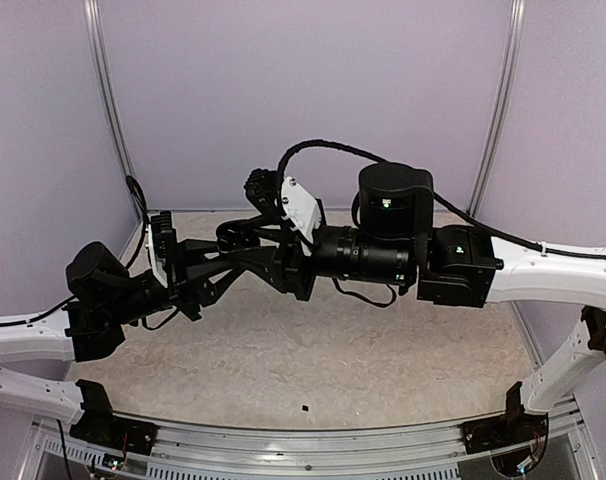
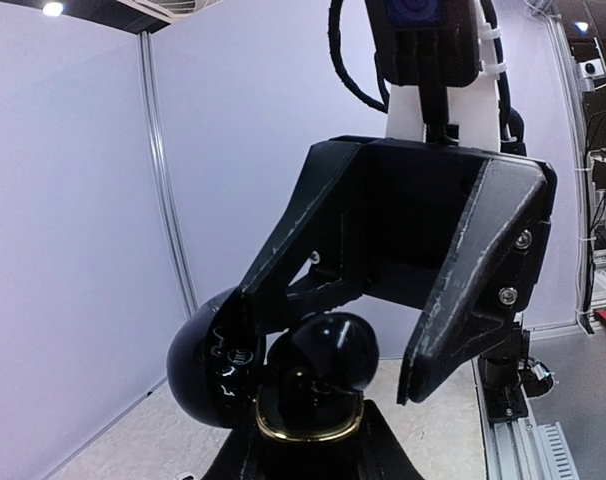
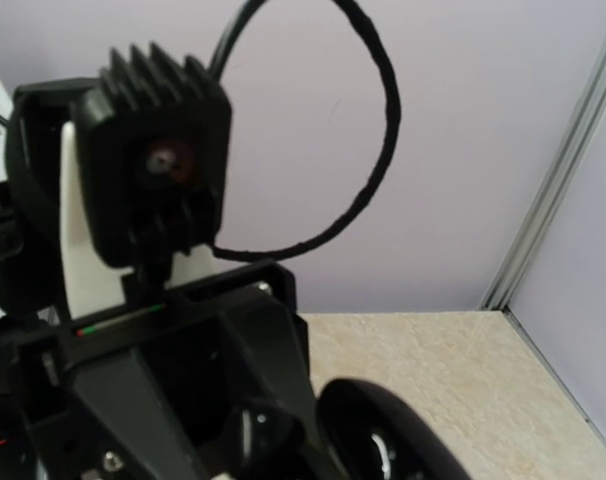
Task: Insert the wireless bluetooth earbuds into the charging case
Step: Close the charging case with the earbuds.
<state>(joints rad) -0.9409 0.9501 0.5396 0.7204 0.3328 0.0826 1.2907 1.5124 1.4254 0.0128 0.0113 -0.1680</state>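
Note:
My left gripper [image 1: 261, 262] [image 2: 308, 462] is shut on the black charging case [image 2: 308, 425], which has a gold rim. It holds the case up in the air, and the case's lid [image 2: 208, 365] [image 3: 408, 445] hangs open to one side. A glossy black earbud [image 2: 333, 350] [image 3: 268, 430] sits in the case's mouth, partly sunk in. My right gripper [image 1: 283, 262] [image 2: 333, 345] hovers just behind the case. Its fingers [image 2: 463, 300] are spread apart on either side of the bud, with a gap on one side. No white bud is in view. In the top view the case is hidden between the fingers.
Both arms meet in mid-air over the beige table [image 1: 313, 360]. A tiny black speck [image 1: 305, 408] lies near the front edge. Lilac walls close in the back and sides. A metal rail [image 1: 313, 455] runs along the front. The left wrist camera [image 3: 163, 160] fills the right wrist view's upper left.

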